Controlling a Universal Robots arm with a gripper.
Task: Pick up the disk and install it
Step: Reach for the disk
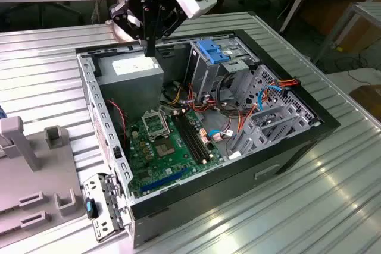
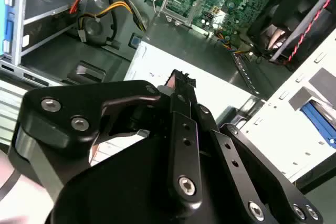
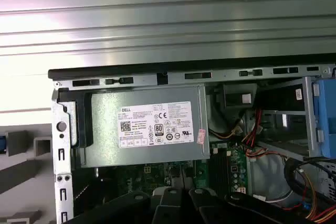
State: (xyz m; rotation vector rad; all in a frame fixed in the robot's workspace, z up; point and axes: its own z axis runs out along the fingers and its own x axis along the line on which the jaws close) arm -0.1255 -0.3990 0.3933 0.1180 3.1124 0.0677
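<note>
Gripper (image 1: 150, 49): black, with a blue light noted on the black arm body above it.
Table (image 1: 333, 194): silver metal, striped by parallel ribs.
Computer case (image 1: 238, 185): black outside, bare grey metal seen inside.
Circuit board (image 1: 164, 147): green, crossed by black slots.
Power supply (image 1: 128, 78): silver-grey, marked by a white label (image 1: 134, 65).
Plastic frame (image 1: 211, 50) on the far drive cage: bright blue.
Cables (image 1: 286, 82): red, orange and yellow are recorded.
Fixtures (image 1: 36, 194) at the exterior view's left: pale grey.

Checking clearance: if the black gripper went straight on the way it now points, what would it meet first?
Probably the big silver metal box with a white label inside the open computer case; the gripper points down over it, though depth is uncertain.
</note>
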